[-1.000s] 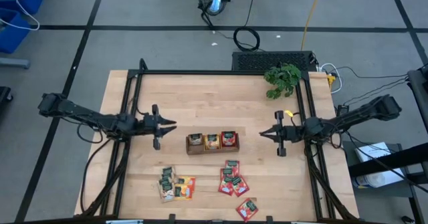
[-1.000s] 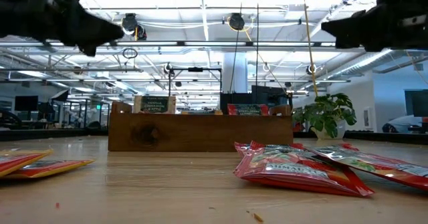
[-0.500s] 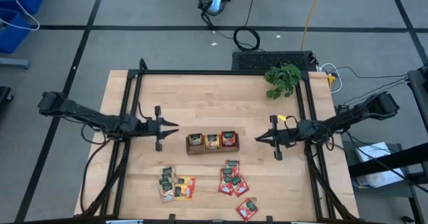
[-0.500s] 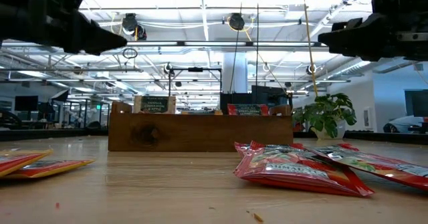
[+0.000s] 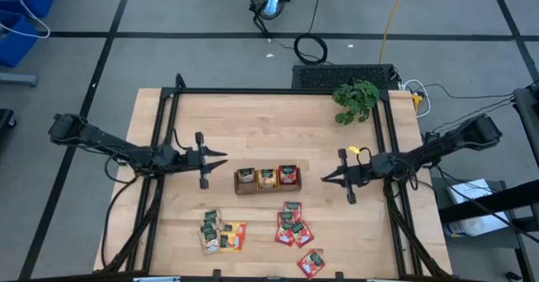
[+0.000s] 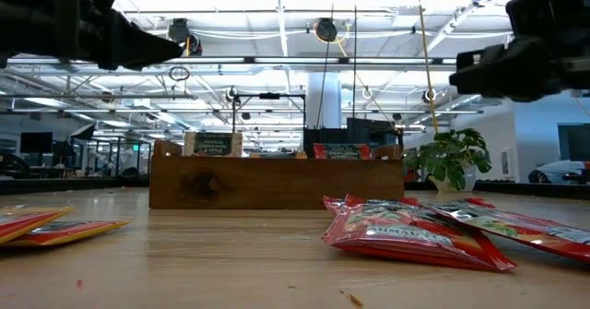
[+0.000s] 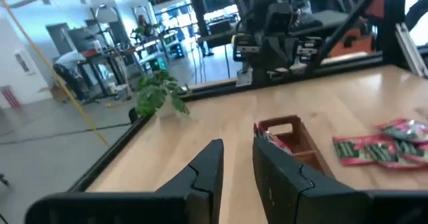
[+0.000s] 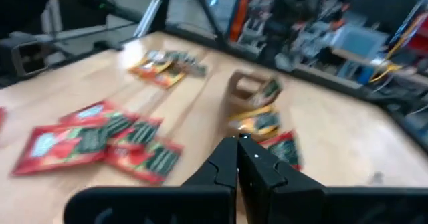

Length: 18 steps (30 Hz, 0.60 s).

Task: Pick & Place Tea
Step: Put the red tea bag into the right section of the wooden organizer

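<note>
The tea sachets lie flat on the table's near part: a green and orange group (image 5: 221,232), a red group (image 5: 294,228) and one red sachet (image 5: 311,263). More sachets stand in the brown three-compartment tray (image 5: 268,179). My left gripper (image 5: 223,158) hovers left of the tray, its fingers a narrow gap apart (image 7: 238,149), empty. My right gripper (image 5: 323,179) hovers right of the tray, shut and empty (image 8: 239,142). The red sachets also show in the right wrist view (image 8: 100,140) and the low view (image 6: 415,231).
A leafy green plant (image 5: 355,101) stands at the table's far right corner. A black frame rail (image 5: 278,91) runs along the table's far edge and down both sides. Bare wood lies between the tray and the far rail.
My right gripper has moved toward the tray and a little toward the table's near edge, coming lower. My left gripper has shifted slightly toward the tray. The sachets and tray have stayed where they were.
</note>
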### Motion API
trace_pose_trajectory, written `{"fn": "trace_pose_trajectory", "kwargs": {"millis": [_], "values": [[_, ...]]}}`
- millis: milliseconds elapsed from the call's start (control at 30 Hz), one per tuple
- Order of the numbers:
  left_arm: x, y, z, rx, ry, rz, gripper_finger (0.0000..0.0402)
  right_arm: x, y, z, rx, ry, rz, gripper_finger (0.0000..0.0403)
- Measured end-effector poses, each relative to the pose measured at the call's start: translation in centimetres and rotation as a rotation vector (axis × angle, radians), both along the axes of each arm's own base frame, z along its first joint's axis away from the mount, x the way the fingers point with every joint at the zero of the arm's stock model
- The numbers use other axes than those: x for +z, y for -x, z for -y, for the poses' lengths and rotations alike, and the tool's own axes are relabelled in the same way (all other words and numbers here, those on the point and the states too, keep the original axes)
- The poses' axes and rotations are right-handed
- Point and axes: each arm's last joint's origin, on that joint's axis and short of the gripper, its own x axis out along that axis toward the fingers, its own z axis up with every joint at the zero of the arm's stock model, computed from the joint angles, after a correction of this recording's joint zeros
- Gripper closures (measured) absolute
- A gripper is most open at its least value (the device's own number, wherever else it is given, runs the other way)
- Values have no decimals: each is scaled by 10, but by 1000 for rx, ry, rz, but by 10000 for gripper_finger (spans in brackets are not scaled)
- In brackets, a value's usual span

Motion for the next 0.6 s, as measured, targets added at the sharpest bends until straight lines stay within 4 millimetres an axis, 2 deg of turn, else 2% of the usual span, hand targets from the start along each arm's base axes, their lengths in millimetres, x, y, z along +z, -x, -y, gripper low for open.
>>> {"fn": "trace_pose_trajectory", "kwargs": {"millis": [133,333,467,600], "values": [[1,0,0,-3,-45,7,314,5,-5,-9,32,-57,-26,403],[0,0,2,-84,-52,-1,314,43,-36,-41,77,-92,-58,403],[1,0,6,-200,-33,9,314,53,-61,-60,-31,-99,-237,403],[1,0,7,-241,-10,9,314,48,-78,-77,-47,-102,-511,391]]}}
